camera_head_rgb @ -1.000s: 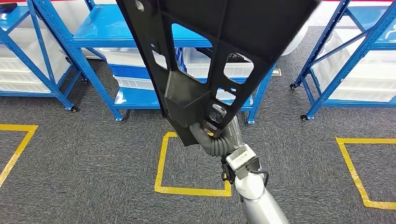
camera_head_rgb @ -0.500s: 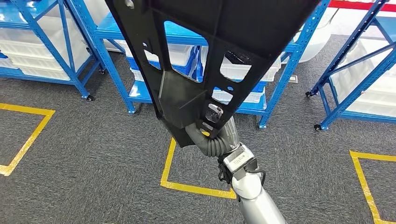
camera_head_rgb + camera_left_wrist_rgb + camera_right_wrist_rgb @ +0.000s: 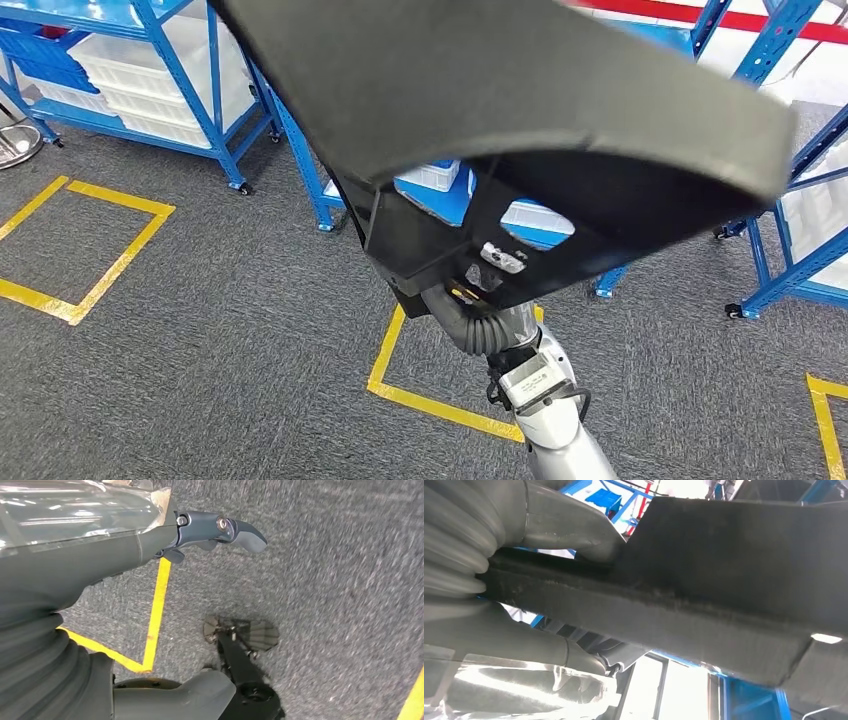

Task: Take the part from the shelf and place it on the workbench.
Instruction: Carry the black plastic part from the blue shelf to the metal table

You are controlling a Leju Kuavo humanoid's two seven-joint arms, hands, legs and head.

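Black part point(image 3: 520, 110) (felt-faced) in right hand point(image 3: 478, 318), slanting up-forward.

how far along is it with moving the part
Done: the part is off the shelf; the right hand grips its lower end and holds it up over the carpet.
In hand: carrying it, with blue shelves behind. The left hand hangs over the floor, holding nothing.
Left: reaching the workbench and setting the part down.
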